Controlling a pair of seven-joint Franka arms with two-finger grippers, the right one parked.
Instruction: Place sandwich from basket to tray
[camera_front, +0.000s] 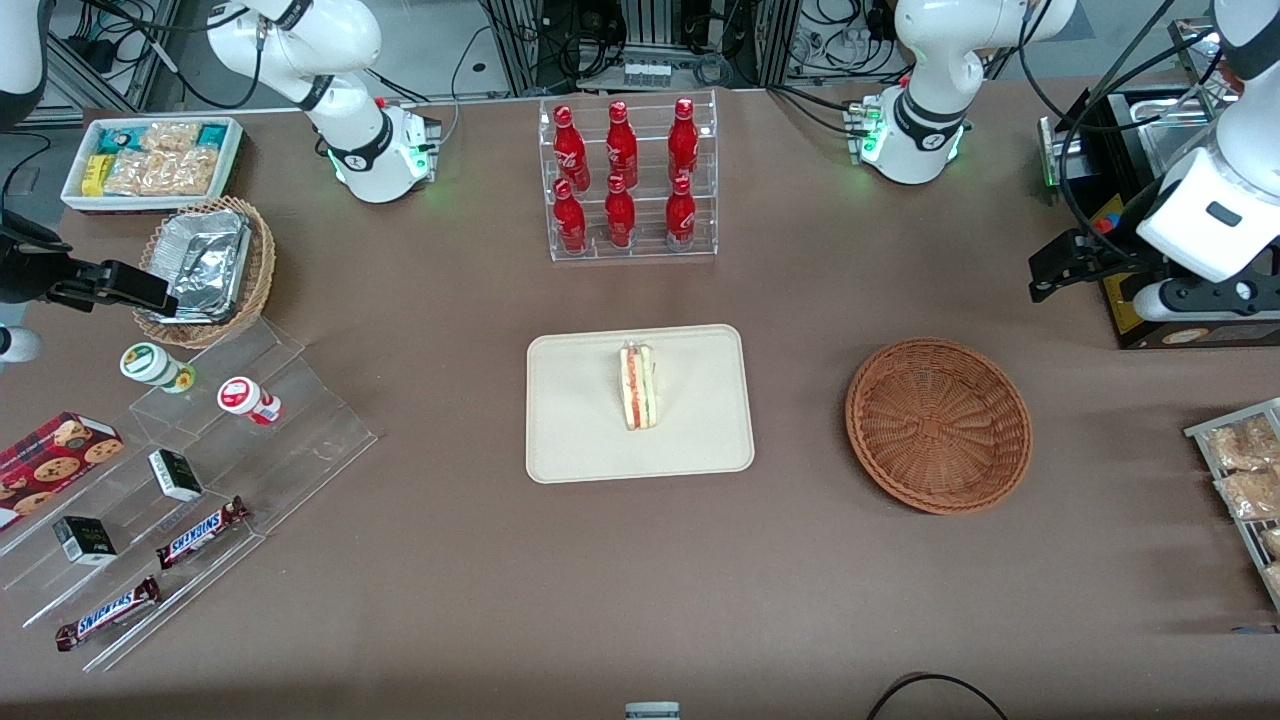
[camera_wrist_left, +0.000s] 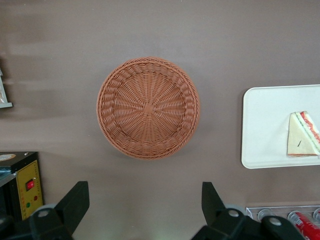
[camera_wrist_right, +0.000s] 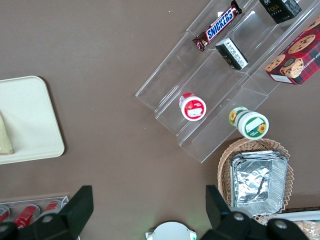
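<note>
1. Landmark: I take the tray (camera_front: 580, 440) as my reference. It is a cream rectangle with rounded corners, lying flat on the brown bench (camera_front: 500, 600), roughly mid-bench.
2. Sandwich (camera_front: 637, 386): I see it lying on the tray, inside the rim, with the red and yellowish filling stripe showing along one edge. Nothing is touching it.
3. Basket (camera_front: 938, 425): round reddish-brown wicker, beside the tray toward the working arm's end of the bench, clearly apart from it. I see only bare weave inside.
4. Hand (camera_wrist_left: 145, 202): in the left wrist view I see its two black fingers (camera_wrist_left: 75, 200) spread wide with nothing between them. It hangs high above the bench, farther from the front camera than the basket and toward the working arm's end from the tray, with the basket and the tray's edge in sight below.
5. Bottle rack (camera_front: 628, 180): clear tiered stand holding six red bottles, farther from the front camera than the tray.
6. Clear stepped display (camera_front: 200, 480): toward the parked arm's end from the tray; it carries two Snickers bars (camera_front: 200, 532), small dark boxes and two lidded cups.
7. Lighter wicker basket with foil trays (camera_front: 205, 268): toward the parked arm's end from the tray, farther from the front camera than the display.
</note>
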